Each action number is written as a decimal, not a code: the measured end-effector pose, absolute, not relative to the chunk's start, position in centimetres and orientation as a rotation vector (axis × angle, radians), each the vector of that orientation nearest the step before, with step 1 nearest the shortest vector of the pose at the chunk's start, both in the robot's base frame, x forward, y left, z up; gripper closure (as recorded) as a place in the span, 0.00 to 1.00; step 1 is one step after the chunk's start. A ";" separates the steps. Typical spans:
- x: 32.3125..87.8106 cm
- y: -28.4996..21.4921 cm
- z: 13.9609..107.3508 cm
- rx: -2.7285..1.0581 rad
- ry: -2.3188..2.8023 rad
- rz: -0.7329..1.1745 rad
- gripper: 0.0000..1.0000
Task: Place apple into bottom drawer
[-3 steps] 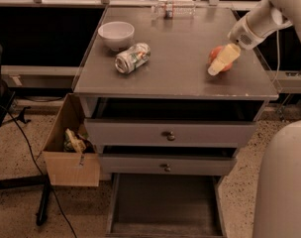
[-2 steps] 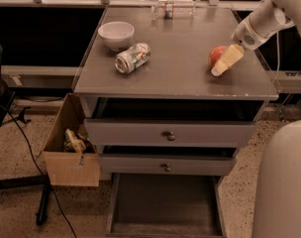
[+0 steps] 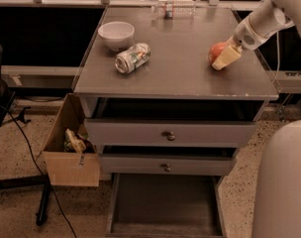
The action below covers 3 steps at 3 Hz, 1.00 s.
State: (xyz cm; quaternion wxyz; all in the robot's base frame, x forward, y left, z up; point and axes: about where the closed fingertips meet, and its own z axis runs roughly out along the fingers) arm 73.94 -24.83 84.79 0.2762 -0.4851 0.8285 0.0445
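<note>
The apple [image 3: 215, 51], red-orange and round, rests on the right side of the grey cabinet top [image 3: 180, 73]. My gripper [image 3: 225, 56] comes down from the upper right on the white arm and sits right against the apple's right side, covering part of it. The bottom drawer [image 3: 165, 202] is pulled out at floor level below the cabinet, its dark flat floor bare. It lies well below and to the left of the gripper.
A white bowl [image 3: 116, 34] and a crushed silver can [image 3: 133, 57] sit on the top's left half. A clear bottle lies at the back edge. The two upper drawers [image 3: 168, 134] stand slightly ajar. A cardboard box [image 3: 66, 145] stands left; my white body [image 3: 284, 182] is on the right.
More of the apple's red side now shows to the left of the gripper than a second ago. The gripper has barely shifted. Nothing else moved.
</note>
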 end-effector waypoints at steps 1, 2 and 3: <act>73.9 -24.8 84.8 -1.303 2.226 0.120 0.71; 73.9 -24.8 84.8 -1.304 2.225 0.120 0.95; 73.3 -24.6 85.4 -1.323 2.207 0.114 1.00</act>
